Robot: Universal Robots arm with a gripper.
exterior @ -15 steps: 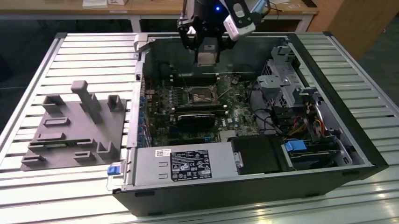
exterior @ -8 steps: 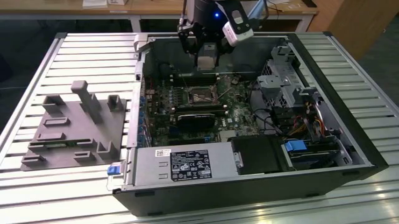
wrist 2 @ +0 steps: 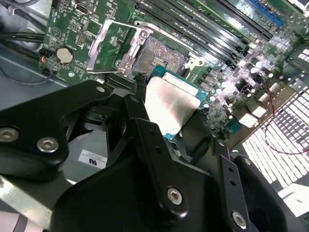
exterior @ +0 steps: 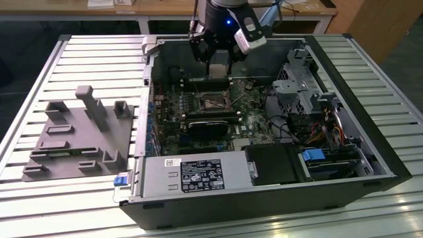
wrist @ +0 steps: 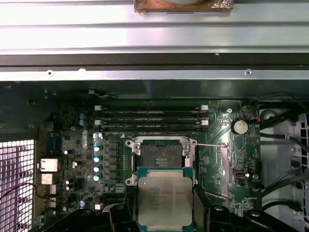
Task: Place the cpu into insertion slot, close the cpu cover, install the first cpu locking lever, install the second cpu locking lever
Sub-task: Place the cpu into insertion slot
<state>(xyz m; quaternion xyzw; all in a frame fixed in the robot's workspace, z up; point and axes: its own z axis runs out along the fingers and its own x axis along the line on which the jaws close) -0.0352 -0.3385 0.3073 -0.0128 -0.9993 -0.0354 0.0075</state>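
Now | end effector clamped on cpu — near open insertion slot | second wrist view: cpu cover raised

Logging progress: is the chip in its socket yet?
Out. The tool holds the chip off the socket, whose contacts lie bare.

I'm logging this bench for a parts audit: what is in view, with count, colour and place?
slatted table: one, silvery, under everything.
computer case: one, black, open, on the table.
fixture: one, grey, on the table, at the exterior view's left of the case.
motherboard: one, green, inside the case.
power supply: one, silvery, inside the case.
memory slots: several, black, beside the socket.
coin battery: one, silvery, on the board.
insertion slot: one, dark, silvery rim, empty.
cpu cover: one, silvery, swung open.
cpu: one, silvery-bronze, held near the slot.
arm: one, black, above the case.
pincer: one, black, shut on the cpu.
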